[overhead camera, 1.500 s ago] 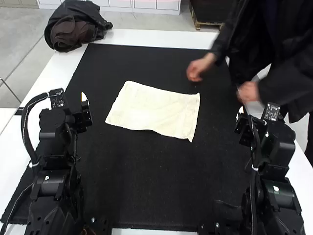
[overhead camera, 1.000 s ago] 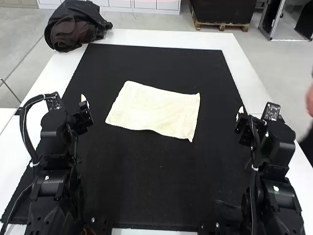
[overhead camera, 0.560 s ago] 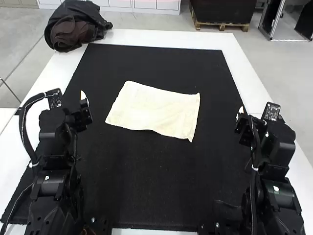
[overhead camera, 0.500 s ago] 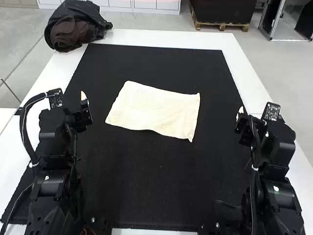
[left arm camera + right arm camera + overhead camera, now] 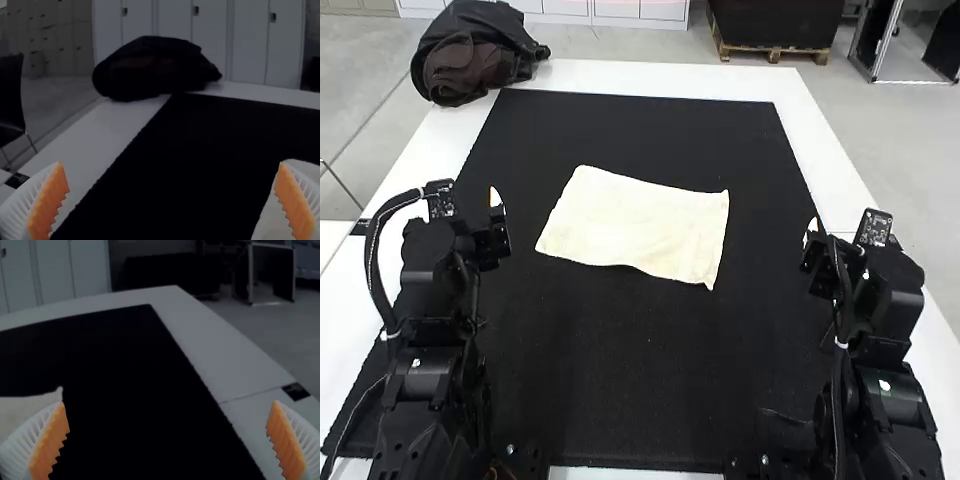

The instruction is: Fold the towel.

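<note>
Our left arm and right arm stand well apart, both pointing forward. Our left pincer and right pincer are spread wide, their white ribbed fingers lined with orange pads.

Cream towel, black mat, white table, orange pads on white ribbed fingers.

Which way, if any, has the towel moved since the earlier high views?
No, it hasn't moved: the towel lies on the same patch of the black mat, its corners unchanged against the mat's edges.
</note>
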You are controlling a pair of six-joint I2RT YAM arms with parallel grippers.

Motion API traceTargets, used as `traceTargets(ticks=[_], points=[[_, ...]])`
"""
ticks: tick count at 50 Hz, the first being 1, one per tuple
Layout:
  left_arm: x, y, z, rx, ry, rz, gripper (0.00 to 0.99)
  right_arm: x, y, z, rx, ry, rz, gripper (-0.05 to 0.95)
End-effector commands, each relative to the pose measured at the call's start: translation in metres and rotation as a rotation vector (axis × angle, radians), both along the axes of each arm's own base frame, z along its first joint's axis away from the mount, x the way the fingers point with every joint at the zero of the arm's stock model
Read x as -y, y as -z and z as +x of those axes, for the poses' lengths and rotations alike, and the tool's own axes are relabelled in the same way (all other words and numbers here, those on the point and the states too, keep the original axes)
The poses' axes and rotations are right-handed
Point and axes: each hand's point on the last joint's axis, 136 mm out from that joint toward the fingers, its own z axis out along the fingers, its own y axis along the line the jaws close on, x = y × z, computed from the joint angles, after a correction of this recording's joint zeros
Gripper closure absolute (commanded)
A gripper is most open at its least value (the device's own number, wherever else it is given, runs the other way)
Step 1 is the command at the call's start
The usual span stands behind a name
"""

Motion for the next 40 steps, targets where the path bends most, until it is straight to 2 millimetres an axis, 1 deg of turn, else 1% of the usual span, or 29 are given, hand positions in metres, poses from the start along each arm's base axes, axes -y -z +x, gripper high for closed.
traceTargets(ticks=[1, 40], points=[[-0.0001, 0.0002, -0.0002, 0.003, -0.004, 0.007, 0.031, 0.0040, -0.0011, -0.0007, 0.010, 0.019, -0.009, -0.01], [-0.0004, 0.0006, -0.0004, 0.005, -0.005, -0.006, 0.031, 0.0044, -0.0011, -0.0008, 0.010, 0.020, -0.009, -0.01]])
